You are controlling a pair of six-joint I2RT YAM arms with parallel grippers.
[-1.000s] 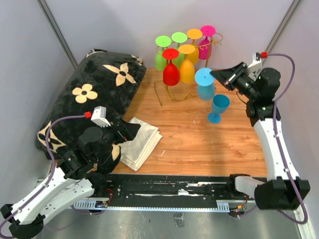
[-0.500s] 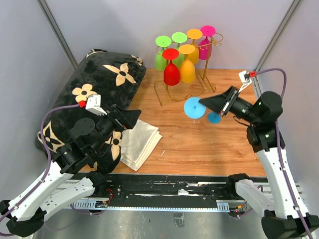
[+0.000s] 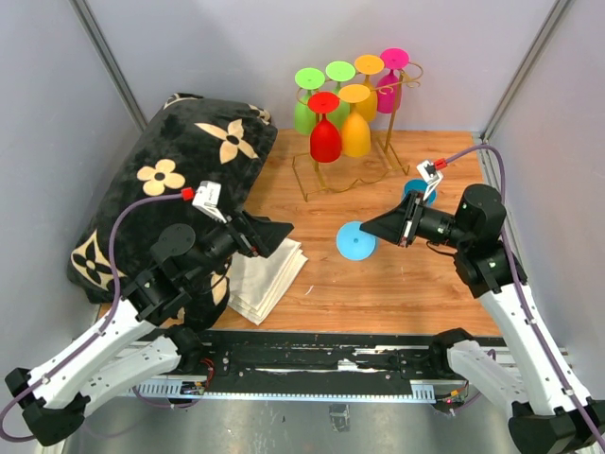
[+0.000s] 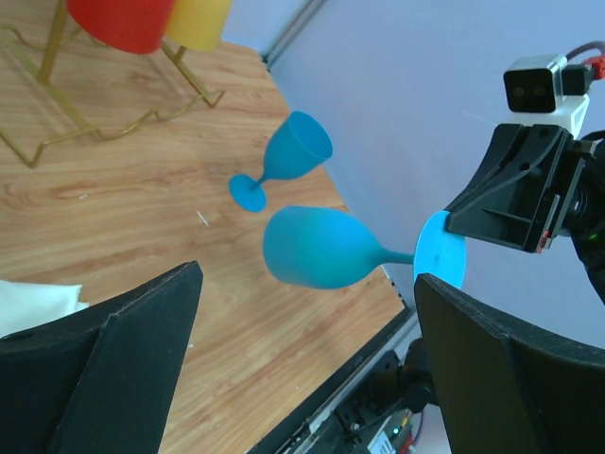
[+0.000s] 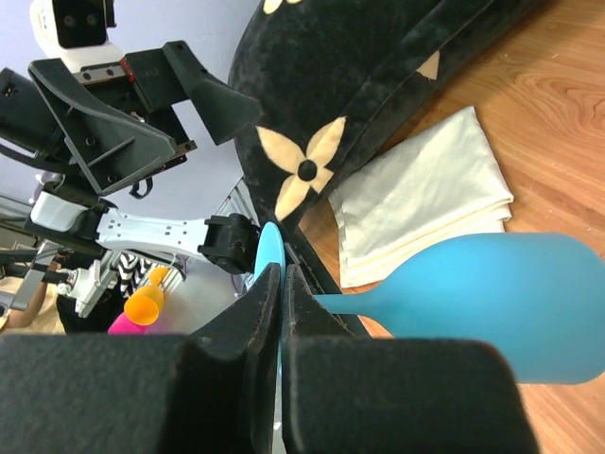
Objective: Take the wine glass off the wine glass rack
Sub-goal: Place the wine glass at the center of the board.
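Matte blue wine glass [image 3: 355,240] is off the rack, held in my right gripper [image 3: 386,228].
My left gripper [image 3: 277,233] hangs with fingers spread wide over the folded cream cloth [image 3: 269,270]. The thin gold wire wine glass rack [image 3: 322,173] stands at the back, loaded with coloured glasses. My right gripper's fingers pinch the blue glass's foot, and the glass hangs upside down above the wooden table [image 3: 378,284].

Wooden table [image 3: 397,284], gold rack [image 3: 302,182], standing blue glass [image 4: 295,151], folded cloth [image 3: 269,265]

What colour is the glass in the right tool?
Blue glass, clearest in the left wrist view.
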